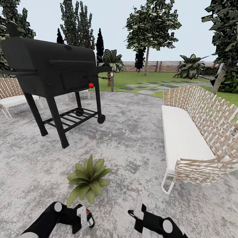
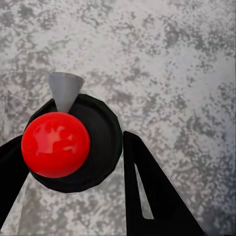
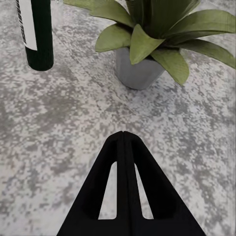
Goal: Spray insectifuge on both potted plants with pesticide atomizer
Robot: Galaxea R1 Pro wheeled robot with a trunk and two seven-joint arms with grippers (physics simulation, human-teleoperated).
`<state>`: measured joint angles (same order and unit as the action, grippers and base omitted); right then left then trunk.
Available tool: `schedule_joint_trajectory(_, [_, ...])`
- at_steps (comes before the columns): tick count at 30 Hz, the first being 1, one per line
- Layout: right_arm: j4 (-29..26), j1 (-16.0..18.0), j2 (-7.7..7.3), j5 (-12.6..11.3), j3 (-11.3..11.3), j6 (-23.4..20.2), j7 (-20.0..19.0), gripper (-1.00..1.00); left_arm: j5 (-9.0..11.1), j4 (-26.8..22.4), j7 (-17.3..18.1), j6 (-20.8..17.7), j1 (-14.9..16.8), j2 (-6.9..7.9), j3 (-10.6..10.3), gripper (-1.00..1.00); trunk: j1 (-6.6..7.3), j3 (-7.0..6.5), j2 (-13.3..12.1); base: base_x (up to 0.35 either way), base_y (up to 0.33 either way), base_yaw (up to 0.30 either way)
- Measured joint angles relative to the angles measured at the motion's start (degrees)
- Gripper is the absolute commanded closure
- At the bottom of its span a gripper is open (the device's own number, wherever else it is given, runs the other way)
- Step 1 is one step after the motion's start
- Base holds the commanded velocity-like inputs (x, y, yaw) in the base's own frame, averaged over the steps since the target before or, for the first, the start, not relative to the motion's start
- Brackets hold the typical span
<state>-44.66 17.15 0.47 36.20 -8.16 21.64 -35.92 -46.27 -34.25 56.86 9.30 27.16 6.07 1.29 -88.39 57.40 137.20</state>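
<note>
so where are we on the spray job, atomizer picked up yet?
Pickup looks done: the left gripper is shut on the pesticide atomizer, held near one potted plant on the grey paving. No spray or coating is visible on its leaves, so covering it seems still to do. The second plant remains after that. The right gripper is shut, empty.

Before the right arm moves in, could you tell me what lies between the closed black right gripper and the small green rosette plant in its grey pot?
Nothing: the right wrist view shows bare mottled grey paving between the right gripper and the potted plant.
</note>
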Motion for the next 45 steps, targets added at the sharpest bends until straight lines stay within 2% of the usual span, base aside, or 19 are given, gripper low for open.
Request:
schedule_joint_trajectory(8, [-2.2,0.1,0.19,-0.2,-0.2,-1.5,-0.3,1.0,0.1,-0.8,2.6,-0.3,2.5,-0.23,-0.1,1.0,0.0,0.0,0.0,0.0,0.0,0.0])
schedule_joint_trajectory(14, [-4.2,0.5,0.35,-0.3,-0.4,-3.4,-2.2,1.0,-0.1,-0.5,4.5,-2.1,4.5,-0.29,-0.2,1.0,0.0,0.0,0.0,0.0,0.0,0.0])
schedule_joint_trajectory(23, [-7.1,0.8,2.87,-0.3,-0.4,-6.3,-5.1,1.0,-0.9,-0.8,7.5,-5.0,7.4,-2.34,-0.3,1.0,0.0,0.0,0.0,0.0,0.0,0.0])
schedule_joint_trajectory(24, [-10.4,0.8,2.94,-0.4,-0.4,-9.6,-8.3,1.0,-1.0,-0.8,14.7,-6.0,10.2,-2.59,-0.3,1.0,0.0,-0.01,0.0,0.0,0.0,0.0])
schedule_joint_trajectory(25, [-10.6,0.8,3.0,-0.3,-0.4,-9.7,-8.5,1.0,-1.0,-0.8,15.6,-6.2,10.5,-2.9,-0.4,1.0,0.0,0.0,0.0,0.0,0.0,0.0])
schedule_joint_trajectory(30, [-10.8,1.1,3.1,-0.3,-0.4,-9.7,-8.5,1.0,-1.8,-0.8,16.1,-6.0,10.7,-3.95,-0.4,1.0,0.0,0.0,0.0,0.0,0.0,0.0])
schedule_joint_trajectory(34, [-12.3,1.9,3.2,-0.4,-0.4,-9.8,-8.5,1.0,-5.3,-0.9,16.2,-6.0,10.7,-5.38,-0.4,1.0,0.0,0.0,0.0,0.0,0.0,0.0])
schedule_joint_trajectory(36, [-12.7,2.0,3.59,-0.4,-0.5,-9.8,-8.6,1.0,-6.4,-0.9,16.3,-6.0,10.7,-5.82,-0.4,1.0,0.0,0.0,0.0,0.0,0.0,0.0])
schedule_joint_trajectory(41, [-13.0,2.2,5.24,-0.4,-0.5,-9.9,-8.6,1.0,-7.1,-0.9,16.2,-5.9,10.7,-6.14,-0.4,1.0,0.0,0.0,0.0,0.0,0.0,0.0])
schedule_joint_trajectory(45, [-13.0,2.2,5.52,-0.4,-0.5,-9.9,-8.6,1.0,-7.1,-0.9,16.2,-5.7,10.7,-6.73,-0.4,1.0,0.0,0.0,0.0,0.0,0.0,0.0])
